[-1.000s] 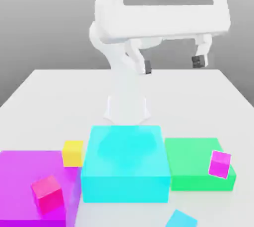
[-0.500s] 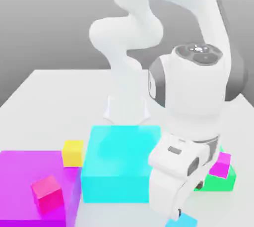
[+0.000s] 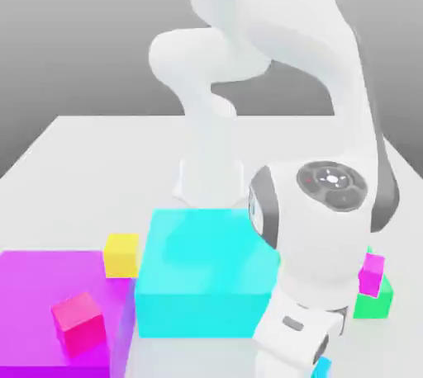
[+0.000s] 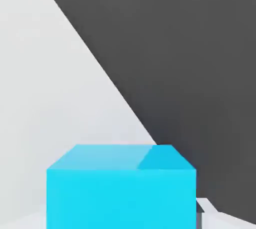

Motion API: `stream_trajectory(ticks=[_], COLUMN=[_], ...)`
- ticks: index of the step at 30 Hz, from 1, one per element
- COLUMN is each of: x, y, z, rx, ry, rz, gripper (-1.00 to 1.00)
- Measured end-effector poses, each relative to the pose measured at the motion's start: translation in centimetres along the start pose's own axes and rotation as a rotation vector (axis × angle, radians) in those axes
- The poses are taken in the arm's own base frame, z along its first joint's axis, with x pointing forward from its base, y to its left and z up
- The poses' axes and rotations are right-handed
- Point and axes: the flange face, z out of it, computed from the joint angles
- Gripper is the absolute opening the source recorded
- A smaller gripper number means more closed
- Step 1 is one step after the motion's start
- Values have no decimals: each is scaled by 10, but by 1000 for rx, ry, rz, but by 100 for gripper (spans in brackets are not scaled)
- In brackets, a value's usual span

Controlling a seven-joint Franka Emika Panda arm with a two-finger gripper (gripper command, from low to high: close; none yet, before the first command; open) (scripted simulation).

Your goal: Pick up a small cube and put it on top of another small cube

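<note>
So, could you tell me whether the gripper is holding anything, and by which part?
It cannot be told: the small blue cube sits close below the hand, but no grip shows.

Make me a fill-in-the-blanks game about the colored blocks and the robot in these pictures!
1. The small yellow cube sits beside the big ______ block in the middle.
2. The small pink cube rests on top of the big ______ block.
3. In the hand view, the cube right in front of the camera is colored ______.
4. The small magenta cube rests on the ______ block at the exterior view's right.

Missing words: cyan; magenta; blue; green
</note>
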Motion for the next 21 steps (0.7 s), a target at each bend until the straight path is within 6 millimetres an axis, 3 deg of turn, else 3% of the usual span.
stream_trajectory(ticks=[6, 9, 13, 15, 18, 19, 21], x=[-40, -71, -115, -123, -125, -126, -126], y=[-67, -107, -145, -148, -147, -147, -147], z=[-58, -83, -112, -103, -64, -57, -57], rx=[24, 24, 9, 4, 0, 0, 0], ry=[-9, -10, -4, -2, -1, 0, 0], rz=[-155, -261, -388, -405, -408, -407, -409], gripper=[-100, -100, -100, -100, -100, 100, 100])
